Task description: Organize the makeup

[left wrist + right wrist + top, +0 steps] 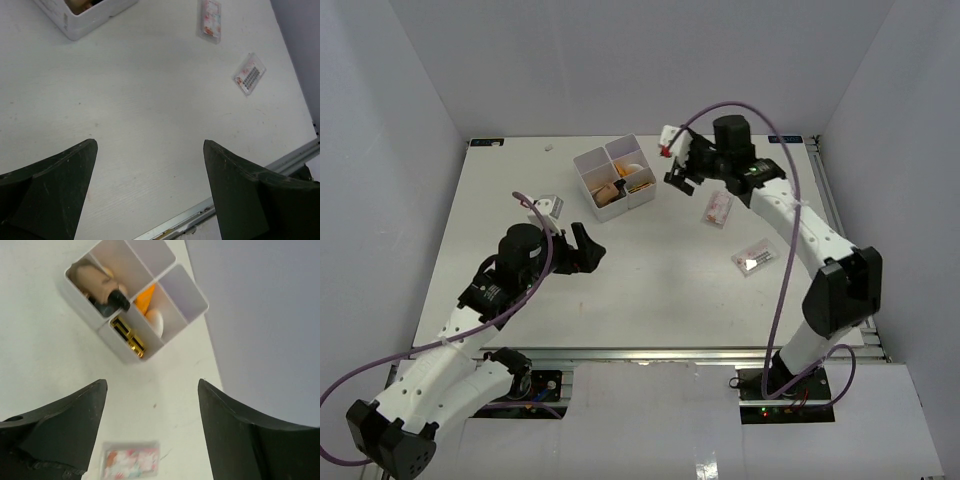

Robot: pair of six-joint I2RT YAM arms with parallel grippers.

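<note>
the right gripper hung over the far part of the white table, just right of the white four-compartment box. in the right wrist view its two dark fingers stood well apart with only bare table between them, so it was open and had hold of nothing. the left gripper sat over the table nearer the arm bases, to the near left of the box, its fingers spread as wide as they went and likewise gripping nothing. most of the makeup lay inside the box: a skin-tone bottle with a dark cap lay on its side in one compartment, and in the compartment next to it were the black-gold lipstick, a beige egg-shaped sponge and a bit of the orange tube, which appeared to share that space. two clear pinkish packets lay flat on the open table, outside the box and apart from each other: one packet near the right gripper and to the right of the box, showing at the bottom of the right wrist view just by the fingers, and a second packet nearer the front edge, beside the right arm's forearm.
</note>
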